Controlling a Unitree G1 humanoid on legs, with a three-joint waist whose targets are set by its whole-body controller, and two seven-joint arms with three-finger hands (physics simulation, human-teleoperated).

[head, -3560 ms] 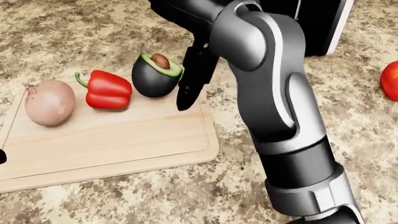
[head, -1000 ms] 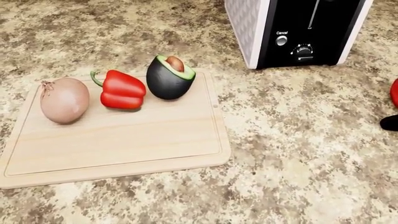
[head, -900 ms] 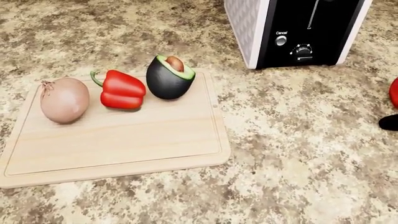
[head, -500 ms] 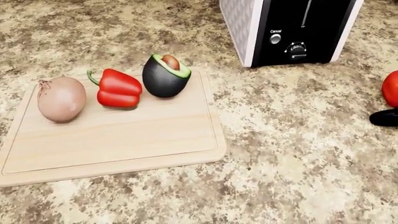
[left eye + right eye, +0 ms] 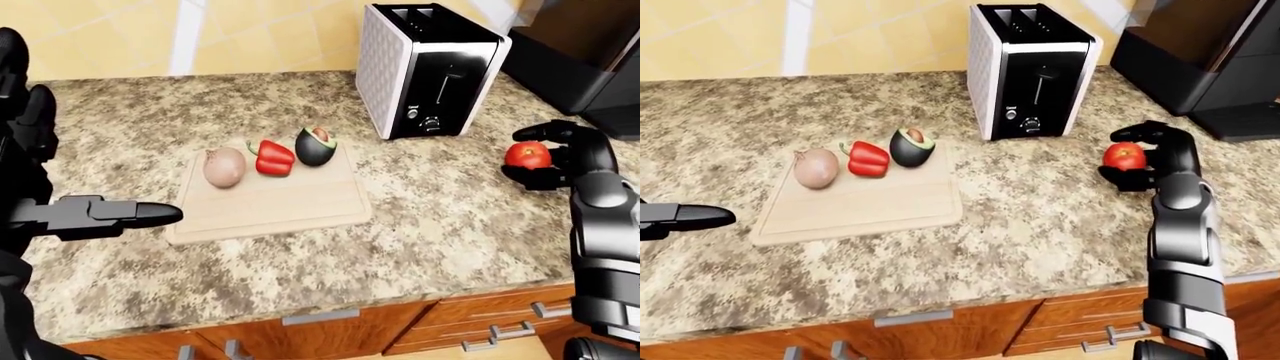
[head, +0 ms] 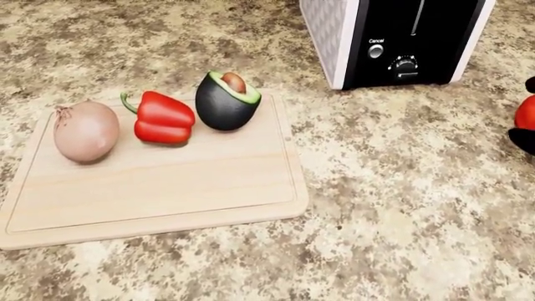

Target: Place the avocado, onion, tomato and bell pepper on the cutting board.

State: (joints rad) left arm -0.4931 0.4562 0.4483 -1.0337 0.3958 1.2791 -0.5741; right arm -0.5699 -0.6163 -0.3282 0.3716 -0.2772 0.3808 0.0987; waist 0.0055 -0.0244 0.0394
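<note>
The wooden cutting board (image 6: 167, 188) lies on the granite counter. On it, in a row along its top edge, stand the onion (image 6: 86, 130), the red bell pepper (image 6: 163, 118) and the halved avocado (image 6: 226, 101). The tomato (image 5: 1125, 156) is off the board, far to the right, past the toaster. My right hand (image 5: 1137, 155) is shut on the tomato, with fingers above it and the thumb below. My left hand (image 5: 100, 187) is open and empty, left of the board, with one finger (image 5: 130, 214) stretched toward it.
A white and black toaster (image 6: 401, 37) stands above and right of the board. A black appliance (image 5: 1210, 60) stands at the counter's far right. The counter's near edge runs above wooden drawers (image 5: 470, 322).
My right arm has left the avocado on the board and gone right to the tomato. Its fingers have closed above and below the tomato. The head view has shifted slightly.
</note>
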